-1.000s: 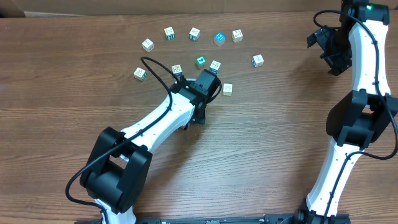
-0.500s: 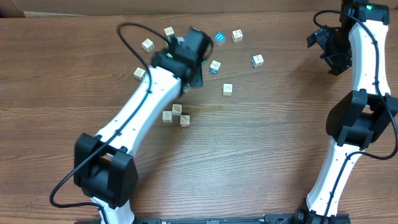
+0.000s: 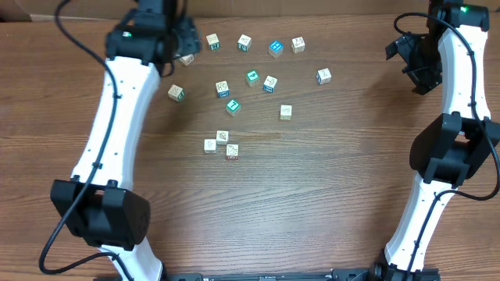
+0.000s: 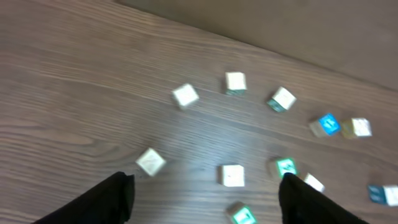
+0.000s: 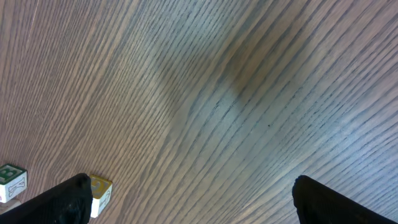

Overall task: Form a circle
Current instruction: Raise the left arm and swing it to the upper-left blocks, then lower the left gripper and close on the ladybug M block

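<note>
The circle [image 3: 222,144] is a tight cluster of three pale printed cubes touching one another at mid-table. My left gripper [image 3: 180,37] hovers high over the far left of the table, well away from that cluster. In the left wrist view the left gripper [image 4: 206,182] is open, with only bare wood and loose cubes below it. My right gripper [image 3: 406,56] hangs open at the far right. In the right wrist view the right gripper [image 5: 189,190] is wide apart over bare wood, with a yellow-topped cube [image 5: 99,190] beside its left finger.
A loose scatter of similar cubes lies beyond the cluster, among them teal-faced cubes [image 3: 233,106] [image 3: 252,77], a blue one [image 3: 275,48] and pale ones [image 3: 286,112] [image 3: 176,93] [image 3: 323,76]. The right arm's base [image 3: 344,274] stands at the front edge, right of centre.
My left arm has swung from the middle of the scatter back to the far left, uncovering the cluster and a teal cube. The right arm has not moved.
</note>
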You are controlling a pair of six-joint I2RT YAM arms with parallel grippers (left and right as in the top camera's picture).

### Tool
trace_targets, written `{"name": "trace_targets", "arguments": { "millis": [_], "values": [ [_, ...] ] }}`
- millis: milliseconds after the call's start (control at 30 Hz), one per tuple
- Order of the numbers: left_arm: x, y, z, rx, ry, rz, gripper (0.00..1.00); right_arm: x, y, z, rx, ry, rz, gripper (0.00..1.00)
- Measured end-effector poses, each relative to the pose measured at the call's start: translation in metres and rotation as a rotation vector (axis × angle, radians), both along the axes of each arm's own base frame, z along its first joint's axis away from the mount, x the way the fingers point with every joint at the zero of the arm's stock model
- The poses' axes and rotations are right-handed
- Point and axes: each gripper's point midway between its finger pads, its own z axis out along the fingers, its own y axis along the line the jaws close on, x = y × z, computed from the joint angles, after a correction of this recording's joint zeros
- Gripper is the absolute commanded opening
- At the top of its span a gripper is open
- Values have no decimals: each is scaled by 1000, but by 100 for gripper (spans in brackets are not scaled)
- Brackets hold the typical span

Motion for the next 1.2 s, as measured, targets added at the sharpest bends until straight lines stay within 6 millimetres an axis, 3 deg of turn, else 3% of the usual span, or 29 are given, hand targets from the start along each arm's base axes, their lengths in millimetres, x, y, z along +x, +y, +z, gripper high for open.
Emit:
{"name": "trace_targets", "arguments": {
  "millis": [67,167,400,867,1067,1200],
  "values": [
    [1,9,0,12,1,4,86,0,0,0,0,0,0,100],
    [1,13,-6,30,21,-7,87,0,0,0,0,0,0,100],
    [5,11,-46,72,118,-60,91,0,0,0,0,0,0,100],
    [5,12,-188,149,428,-144,95,0,0,0,0,0,0,100],
    [4,23,-205,158,463,-113,92,0,0,0,0,0,0,100],
    [7,33,-204,132,450,-44,82,0,0,0,0,0,0,100]
  ]
}}
